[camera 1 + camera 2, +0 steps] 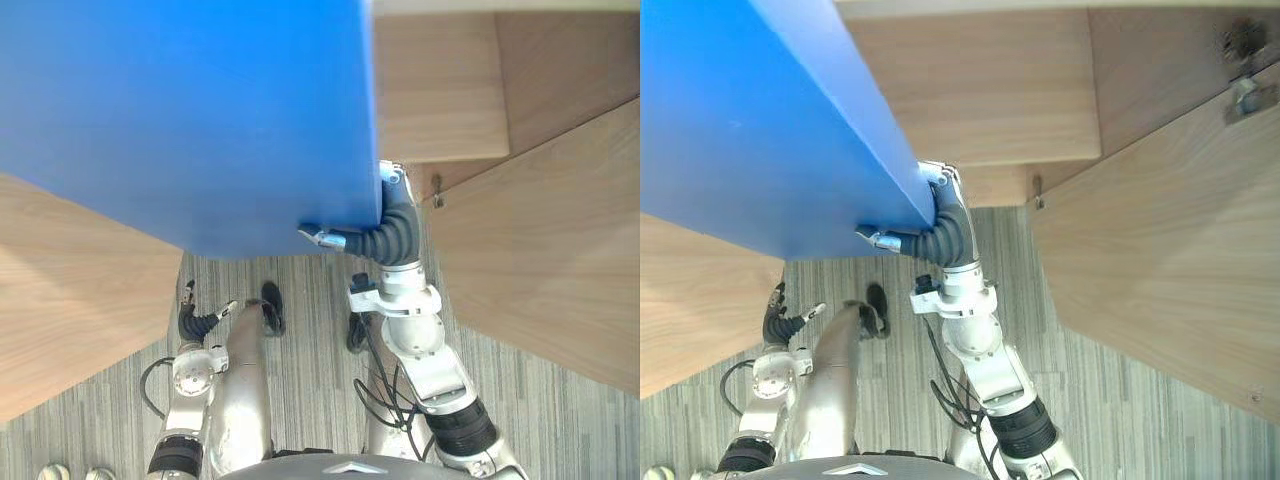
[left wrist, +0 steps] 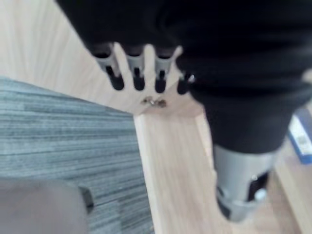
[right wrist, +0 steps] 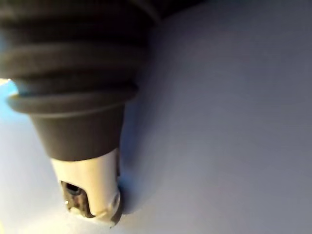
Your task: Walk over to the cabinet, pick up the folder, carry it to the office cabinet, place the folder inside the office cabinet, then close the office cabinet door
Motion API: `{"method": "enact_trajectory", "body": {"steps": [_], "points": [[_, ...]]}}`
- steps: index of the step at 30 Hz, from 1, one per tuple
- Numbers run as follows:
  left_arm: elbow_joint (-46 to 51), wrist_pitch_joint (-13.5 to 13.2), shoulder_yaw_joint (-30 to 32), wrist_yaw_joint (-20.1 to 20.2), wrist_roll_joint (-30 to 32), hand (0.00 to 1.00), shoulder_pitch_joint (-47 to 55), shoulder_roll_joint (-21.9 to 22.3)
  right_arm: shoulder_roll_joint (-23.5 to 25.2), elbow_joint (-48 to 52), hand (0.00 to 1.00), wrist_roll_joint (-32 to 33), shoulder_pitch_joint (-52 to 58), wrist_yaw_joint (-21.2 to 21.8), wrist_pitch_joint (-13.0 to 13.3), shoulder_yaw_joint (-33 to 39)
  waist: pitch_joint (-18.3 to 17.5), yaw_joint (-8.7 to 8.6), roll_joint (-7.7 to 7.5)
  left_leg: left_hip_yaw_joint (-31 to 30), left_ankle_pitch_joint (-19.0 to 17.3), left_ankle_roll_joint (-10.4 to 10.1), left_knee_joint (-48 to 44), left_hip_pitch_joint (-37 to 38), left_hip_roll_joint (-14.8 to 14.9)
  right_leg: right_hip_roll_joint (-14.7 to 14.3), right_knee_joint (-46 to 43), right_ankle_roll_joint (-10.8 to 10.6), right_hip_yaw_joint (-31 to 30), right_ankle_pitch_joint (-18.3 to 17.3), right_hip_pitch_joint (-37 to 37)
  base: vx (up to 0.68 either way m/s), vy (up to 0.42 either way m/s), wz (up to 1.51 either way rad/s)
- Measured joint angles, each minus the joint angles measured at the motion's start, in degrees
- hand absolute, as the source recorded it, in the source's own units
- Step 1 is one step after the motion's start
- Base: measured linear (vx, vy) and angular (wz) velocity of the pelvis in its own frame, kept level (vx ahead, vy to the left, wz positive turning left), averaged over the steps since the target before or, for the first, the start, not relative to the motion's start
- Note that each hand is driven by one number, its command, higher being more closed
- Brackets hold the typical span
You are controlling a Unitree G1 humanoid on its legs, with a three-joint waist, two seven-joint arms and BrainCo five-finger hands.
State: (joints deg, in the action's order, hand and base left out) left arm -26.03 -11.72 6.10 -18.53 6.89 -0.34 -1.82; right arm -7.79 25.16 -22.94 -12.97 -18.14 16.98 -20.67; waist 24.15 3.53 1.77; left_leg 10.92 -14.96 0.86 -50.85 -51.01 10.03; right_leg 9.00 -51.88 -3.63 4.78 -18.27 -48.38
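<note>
While it fills the upper left of both eye views, the blue folder (image 1: 180, 110) is held up above the floor, its lower right corner pinched by the right robot hand (image 1: 395, 228). That robot hand is closed on the folder: the thumb (image 1: 322, 238) lies across the near face and the fingers (image 1: 392, 176) hook over the right edge. The left eye view gives the flat face, whereas the right eye view also shows the folder's side as a slanted band running up from the hand. In the right wrist view the thumb's tip presses flat against the blue sheet.

Behind the folder, at the upper right, stands the wooden office cabinet (image 1: 440, 90), its door (image 1: 540, 260) swung open at the right. The right eye view adds the hinge (image 1: 1243, 92). Another wood panel (image 1: 70, 300) sits at the lower left.

Low at the lower left, over grey striped carpet (image 1: 300, 380), the left robot hand (image 1: 197, 322) hangs with its fingers (image 2: 136, 73) straight, holding nothing. Its wrist view adds a small blue and white item (image 2: 300, 139) on wooden boards, perhaps a label, too blurred to name.
</note>
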Motion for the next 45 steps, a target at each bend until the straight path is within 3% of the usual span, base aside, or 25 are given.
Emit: {"method": "enact_trajectory", "body": {"steps": [7, 15, 20, 25, 31, 37, 45], "points": [[1.4, 0.2, 0.0, 0.0, -0.1, 0.00, -3.7, 0.0, -0.3, -8.8, 1.00, 1.4, -3.1, 0.7, -2.0, 0.2, 1.6, 0.98, 0.17, -0.6, -0.4, -0.1, -2.5, -5.5, 0.4, -0.1, -3.9, 0.4, -0.2, -1.2, -5.8, -0.03, -0.065, 0.02], [3.0, 0.4, 0.0, 0.0, -2.0, 0.00, -6.8, -0.3, -2.2, -14.9, 1.00, 13.0, -5.1, 3.8, -2.6, 3.4, 4.0, 1.17, 0.14, -2.2, 0.1, -0.6, -4.1, -10.6, 0.5, -0.1, -6.4, 1.0, 0.8, -2.0, -10.3, -0.02, -0.093, 0.05], [4.2, 0.4, 0.1, 0.2, -2.9, 0.00, -7.4, -0.4, -2.3, -18.4, 1.00, 23.5, -6.5, 6.2, -2.6, 7.2, 4.0, 1.19, 0.13, -3.1, 0.6, -0.9, -4.1, -12.5, 0.5, -0.2, -6.7, 1.3, 1.6, -2.2, -11.7, -0.02, -0.090, 0.06], [5.2, 0.3, 0.6, 0.6, -4.5, 0.00, -7.5, -0.4, -1.8, -19.6, 1.00, 38.7, -8.2, 9.6, -2.0, 10.7, 4.0, 1.21, 0.13, -3.6, 0.9, -1.3, -3.8, -12.7, 0.5, -0.2, -7.0, 1.7, 2.2, -2.5, -11.8, -0.03, -0.095, 0.04], [5.2, 0.0, 0.8, 1.1, -5.1, 0.00, -7.5, -0.4, -1.2, -19.6, 1.00, 50.4, -13.4, 9.4, 0.8, 16.3, 4.0, 1.20, 0.12, -3.9, 1.9, -1.5, -3.1, -14.2, 0.4, -0.2, -7.2, 2.0, 2.5, -2.5, -13.4, -0.04, -0.082, 0.04], [6.9, -0.1, 1.1, 1.5, -5.7, 0.00, -7.5, -0.4, -1.3, -20.4, 1.00, 52.7, -18.9, 7.0, 2.8, 18.0, 3.9, 1.01, 0.12, -4.7, 3.0, -2.2, -2.0, -14.2, 0.4, -0.4, -6.9, 2.2, 3.2, -2.3, -13.4, -0.03, -0.080, 0.04], [7.4, -0.8, 1.1, 1.4, -7.8, 0.00, -7.5, -0.5, -2.3, -34.3, 1.00, 59.2, -35.0, 3.8, 3.1, 18.8, 3.9, 1.40, 0.12, -6.0, 5.6, -3.1, 0.6, -15.3, 0.4, -0.7, -5.7, 3.5, 4.9, -1.4, -14.4, -0.06, -0.055, 0.05]]}}
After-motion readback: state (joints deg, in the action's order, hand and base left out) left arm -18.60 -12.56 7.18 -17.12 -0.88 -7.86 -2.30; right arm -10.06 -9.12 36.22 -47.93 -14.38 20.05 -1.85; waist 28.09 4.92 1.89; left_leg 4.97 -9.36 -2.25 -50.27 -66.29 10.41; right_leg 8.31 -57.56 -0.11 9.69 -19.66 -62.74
